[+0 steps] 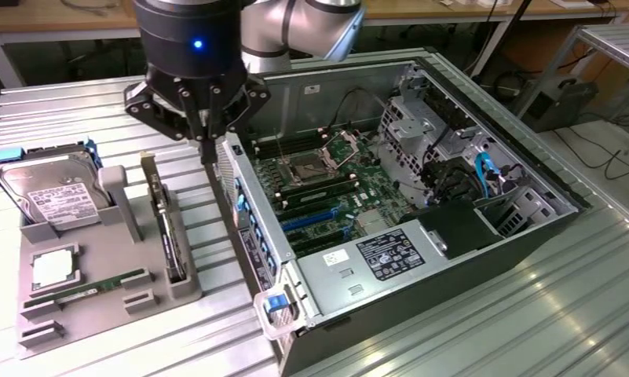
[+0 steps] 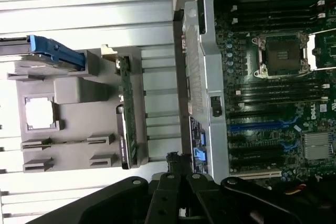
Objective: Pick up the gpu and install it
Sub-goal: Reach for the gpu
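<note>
On the table (image 1: 545,314), a holder tray (image 1: 104,263) lies at the exterior view's left and an open computer case (image 1: 451,306) at its right, the motherboard (image 1: 325,196) inside. In the tray, the hard drive (image 1: 50,196) stands at the back and the gpu (image 1: 166,228) stands edge-on along the side nearest the case. The gripper (image 1: 202,148) hangs above the gap between tray and case.

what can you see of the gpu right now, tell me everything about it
The gpu shows edge-on as a thin dark slab with a green circuit-board edge and a silver metal bracket at its far end. It stands upright on its long edge in a slot of the grey holder, between the hard drive and the open computer case. It touches the holder and nothing else; the gripper hangs apart from it, above the gap beside the case. Its fan face is hidden.
</note>
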`<state>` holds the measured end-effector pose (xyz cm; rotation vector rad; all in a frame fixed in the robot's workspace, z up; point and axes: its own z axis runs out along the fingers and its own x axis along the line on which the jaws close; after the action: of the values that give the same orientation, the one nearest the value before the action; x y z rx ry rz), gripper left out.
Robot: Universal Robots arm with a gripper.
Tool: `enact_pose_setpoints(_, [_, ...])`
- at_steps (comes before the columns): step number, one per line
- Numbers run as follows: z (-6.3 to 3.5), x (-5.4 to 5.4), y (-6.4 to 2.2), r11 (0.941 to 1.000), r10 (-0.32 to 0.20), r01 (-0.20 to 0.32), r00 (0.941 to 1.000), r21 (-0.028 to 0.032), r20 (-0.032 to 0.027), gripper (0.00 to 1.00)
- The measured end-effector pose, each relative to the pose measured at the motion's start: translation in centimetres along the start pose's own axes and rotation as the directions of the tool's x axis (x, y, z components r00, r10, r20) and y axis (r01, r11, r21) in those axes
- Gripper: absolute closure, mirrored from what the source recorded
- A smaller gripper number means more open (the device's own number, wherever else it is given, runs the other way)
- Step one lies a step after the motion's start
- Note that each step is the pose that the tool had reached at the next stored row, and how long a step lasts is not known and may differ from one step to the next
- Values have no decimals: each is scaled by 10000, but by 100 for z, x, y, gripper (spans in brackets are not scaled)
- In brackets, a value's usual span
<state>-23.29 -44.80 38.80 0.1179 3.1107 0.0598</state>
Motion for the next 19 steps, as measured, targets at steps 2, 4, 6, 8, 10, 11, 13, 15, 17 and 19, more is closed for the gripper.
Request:
enact_pose_setpoints(2, [14,112,-18,10000,-2,2,10000,20,1,89])
enact_pose_setpoints(4, [31,215,-32,10000,-1,1,10000,32,3,89])
enact_pose_setpoints(6, [55,331,-43,10000,-3,3,10000,42,4,89])
enact_pose_setpoints(8, [83,431,-52,10000,-2,2,10000,62,5,89])
enact_pose_setpoints(10, [113,493,-51,10000,-4,4,10000,93,10,89])
enact_pose_setpoints(11, [129,517,-48,9999,-5,5,10000,116,9,89])
enact_pose_setpoints(13, [140,530,-37,9999,-7,7,10000,157,10,89])
enact_pose_setpoints(15, [141,531,-37,9999,-18,18,10000,156,11,89])
enact_pose_setpoints(17, [141,531,-37,9999,-25,25,10000,155,11,89])
enact_pose_setpoints(19, [142,531,-37,9999,-36,36,10000,155,11,89])
